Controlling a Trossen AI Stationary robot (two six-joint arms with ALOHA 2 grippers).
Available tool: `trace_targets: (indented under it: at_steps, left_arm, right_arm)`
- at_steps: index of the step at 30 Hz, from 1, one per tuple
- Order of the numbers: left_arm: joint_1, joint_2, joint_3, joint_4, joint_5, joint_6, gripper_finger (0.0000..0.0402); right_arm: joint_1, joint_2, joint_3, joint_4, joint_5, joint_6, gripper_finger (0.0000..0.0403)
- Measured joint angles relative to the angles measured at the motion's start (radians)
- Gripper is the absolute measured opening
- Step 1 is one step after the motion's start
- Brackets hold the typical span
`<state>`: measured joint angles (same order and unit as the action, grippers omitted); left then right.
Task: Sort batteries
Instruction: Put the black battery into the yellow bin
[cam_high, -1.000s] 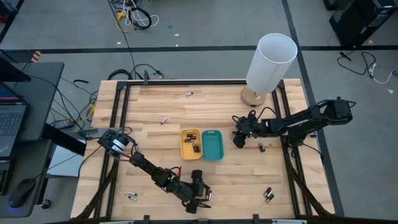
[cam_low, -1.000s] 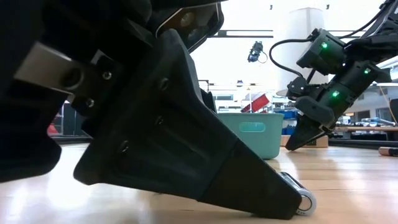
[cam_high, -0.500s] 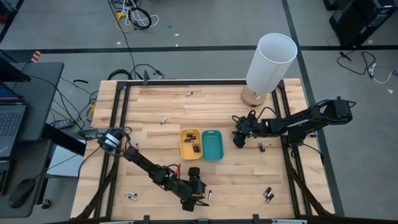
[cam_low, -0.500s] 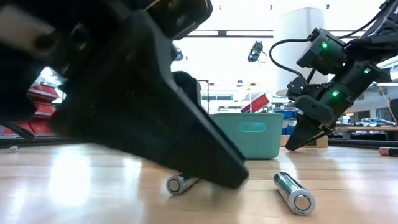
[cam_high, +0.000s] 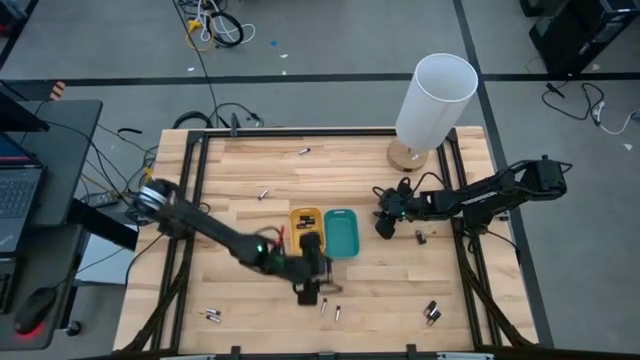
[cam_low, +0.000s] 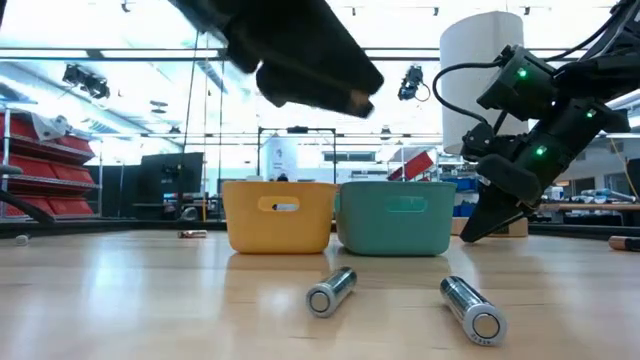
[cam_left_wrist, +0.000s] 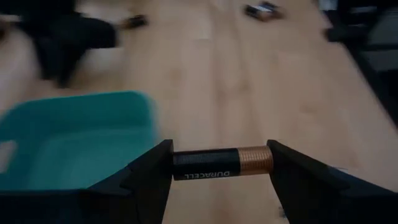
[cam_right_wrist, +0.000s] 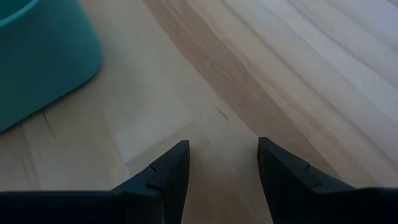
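Note:
My left gripper hangs above the table just near of the trays, shut on a black and copper battery. In the low view it is high over the yellow tray and the teal tray. The yellow tray holds several batteries. Two loose batteries lie on the wood below the left gripper, and both also show in the low view. My right gripper is open and empty, low over the table right of the teal tray. My left gripper pinches the battery lengthwise, one finger on its black end and the other on its copper end. The fingers come from above. The battery lies level between the fingertips, lifted clear of the table, beside the teal tray.
A tall white cylinder stands on a wooden base at the far right. More batteries lie scattered: near left, near right, by the right gripper, and far off. A black frame runs along the table's sides.
My left gripper has risen from the table near the front edge and gone toward the far edge, up to the trays. In the low view it has lifted out of the foreground. One of the two loose batteries below it has shifted a little on the wood.

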<state>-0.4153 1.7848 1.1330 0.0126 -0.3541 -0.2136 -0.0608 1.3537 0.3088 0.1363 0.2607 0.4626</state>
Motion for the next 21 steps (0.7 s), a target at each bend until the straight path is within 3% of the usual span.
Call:
trace_targets:
  at_steps: [8, 14, 21]
  left_arm:
    - [0.130, -0.145, -0.084, -0.113, -0.015, -0.007, 0.0254]
    - [0.212, -0.159, -0.208, -0.118, 0.023, -0.078, 0.0254]
    - [0.270, -0.159, -0.270, -0.113, 0.068, -0.105, 0.0259]
  right_arm:
    - [0.003, 0.000, 0.000, -0.016, 0.021, -0.051, 0.0174]
    - [0.009, -0.033, 0.003, -0.026, -0.018, -0.009, 0.0174]
    - [0.009, -0.116, 0.078, -0.289, -0.027, 0.060, 0.0174]
